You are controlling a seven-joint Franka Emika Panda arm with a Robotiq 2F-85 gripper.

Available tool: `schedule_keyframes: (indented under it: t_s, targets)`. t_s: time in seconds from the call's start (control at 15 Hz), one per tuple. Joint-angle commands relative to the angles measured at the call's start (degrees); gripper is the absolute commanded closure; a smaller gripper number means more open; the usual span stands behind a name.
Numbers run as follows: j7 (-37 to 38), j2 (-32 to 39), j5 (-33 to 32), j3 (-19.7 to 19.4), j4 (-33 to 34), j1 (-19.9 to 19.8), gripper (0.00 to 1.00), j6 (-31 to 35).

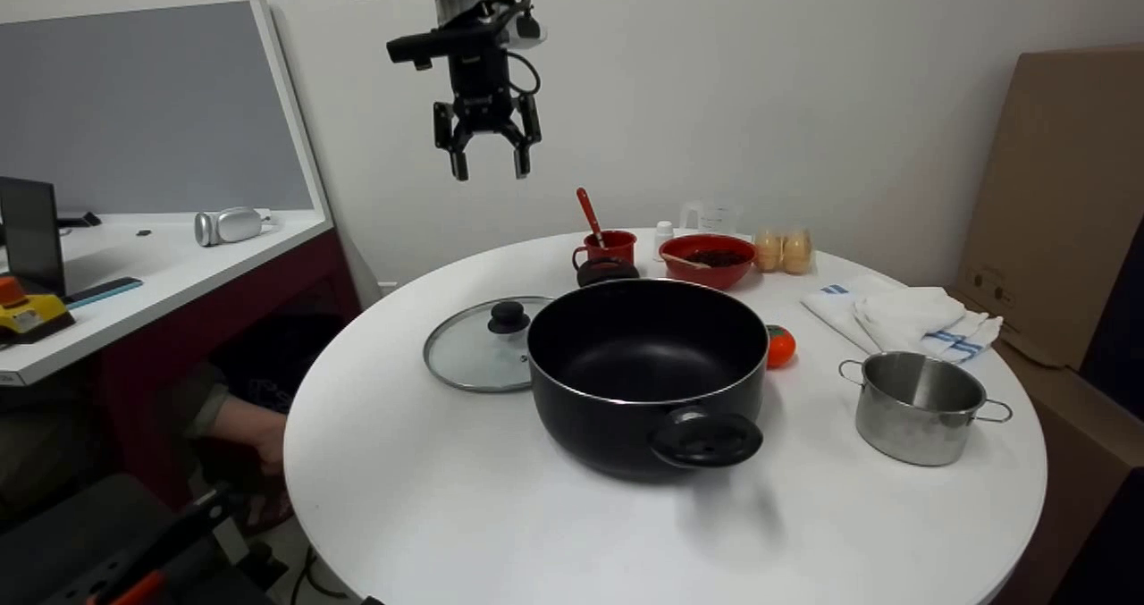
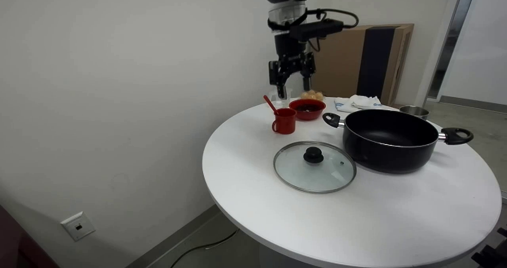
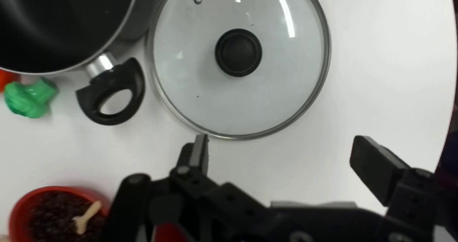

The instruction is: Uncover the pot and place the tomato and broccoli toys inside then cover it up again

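The black pot (image 1: 617, 435) stands uncovered on the round table, its visible inside bare. Its glass lid (image 2: 301, 173) lies flat beside it, black knob (image 3: 238, 52) up. The orange-red tomato (image 1: 780, 348) rests on the table by the pot's far side; only a sliver of it enters the wrist view's left edge. Close to it, the green broccoli (image 3: 27, 98) lies near a pot handle in the wrist view; the pot seems to hide it in both exterior views. High above the tabletop, my gripper (image 1: 491, 172) hangs with fingers wide apart, nothing between them.
A red mug (image 2: 285, 121) with a red-handled utensil and a red bowl (image 2: 324, 105) of dark beans stand at the back. Also there: eggs (image 1: 783, 252), a clear measuring cup (image 1: 715, 218), a folded towel (image 1: 912, 315) and a small steel pot (image 1: 912, 426).
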Motion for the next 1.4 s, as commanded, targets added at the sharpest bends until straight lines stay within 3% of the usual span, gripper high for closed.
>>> schedule_keyframes:
  t_s: [0.0,0.33,0.67,1.33]
  targets:
    - [-0.11,-6.49,1.41,-2.07,-4.22,-3.65,0.00,1.28]
    - [-2.04,-10.69,2.22,-5.74,-6.48,-9.76,0.00,1.97]
    - [-6.41,-10.32,5.30,-9.15,-7.15,-15.69,0.00,4.12]
    - [-10.19,-7.14,8.57,-12.04,-8.75,-21.71,0.00,14.94]
